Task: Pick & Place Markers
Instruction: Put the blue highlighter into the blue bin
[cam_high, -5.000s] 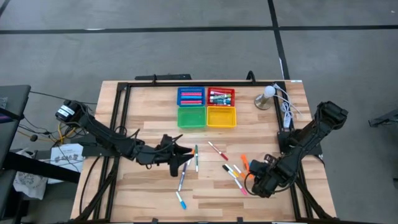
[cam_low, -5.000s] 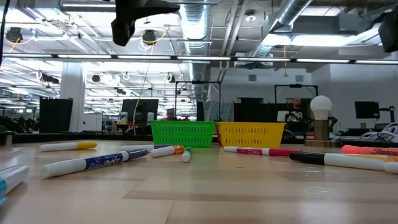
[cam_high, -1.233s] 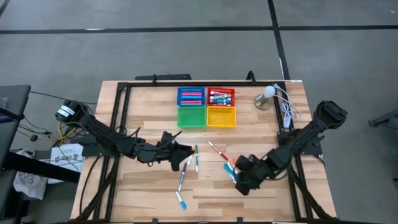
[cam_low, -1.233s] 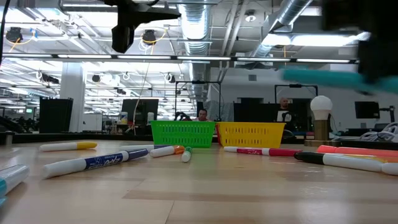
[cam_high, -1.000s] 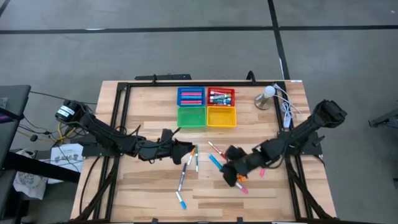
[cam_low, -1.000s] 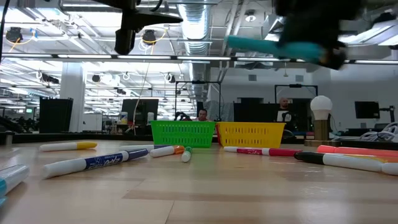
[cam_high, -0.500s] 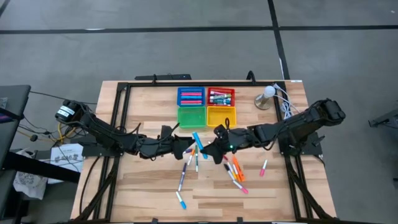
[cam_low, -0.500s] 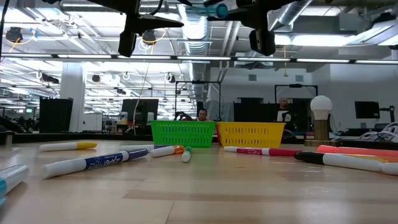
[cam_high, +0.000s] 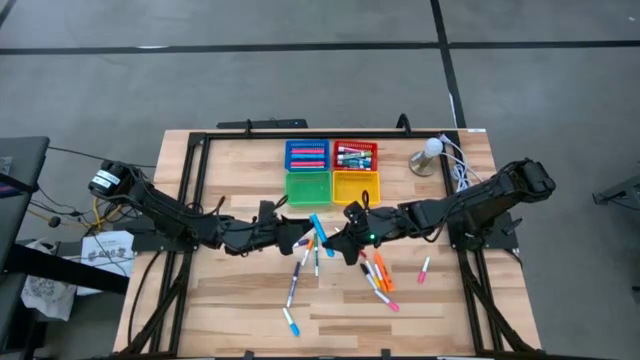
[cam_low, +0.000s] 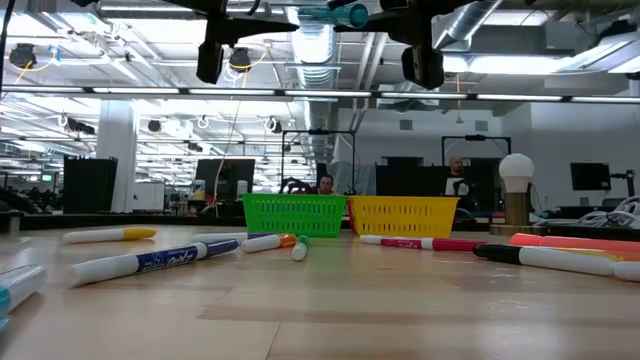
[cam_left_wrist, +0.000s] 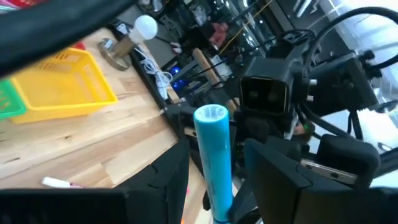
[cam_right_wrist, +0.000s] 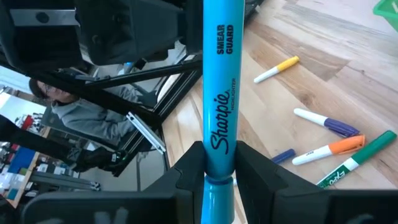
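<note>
A blue marker (cam_high: 320, 233) hangs in the air over the table's middle, held by my right gripper (cam_high: 336, 247), which reaches in from the right. In the low view the blue marker (cam_low: 335, 15) lies about level, high above the wood. My left gripper (cam_high: 304, 238) comes from the left and is open. In the left wrist view its fingers (cam_left_wrist: 168, 180) stand on either side of the marker's free end (cam_left_wrist: 212, 143) with a gap on both sides. More markers (cam_high: 375, 275) lie flat on the table. My right gripper (cam_right_wrist: 219, 180) pinches the blue marker between its two fingers near the end closest to the wrist (cam_right_wrist: 219, 155), by the seam of the cap. The rest of the marker sticks out ahead of the fingers toward the left gripper. It is lifted clear of the table.
Four trays sit at the far middle: blue (cam_high: 307, 155), red (cam_high: 355, 145), green (cam_high: 308, 187) and yellow (cam_high: 356, 187). A lamp (cam_high: 428, 155) and cables (cam_high: 460, 178) stand at the far right. Loose markers lie at the table's near middle (cam_high: 293, 285) and a pink one at the right (cam_high: 424, 268).
My right gripper has carried the blue marker up and toward the table's left and far side, from the cluster of markers on the right to the middle, and has then held still. My left gripper has crept a little toward the table's far side.
</note>
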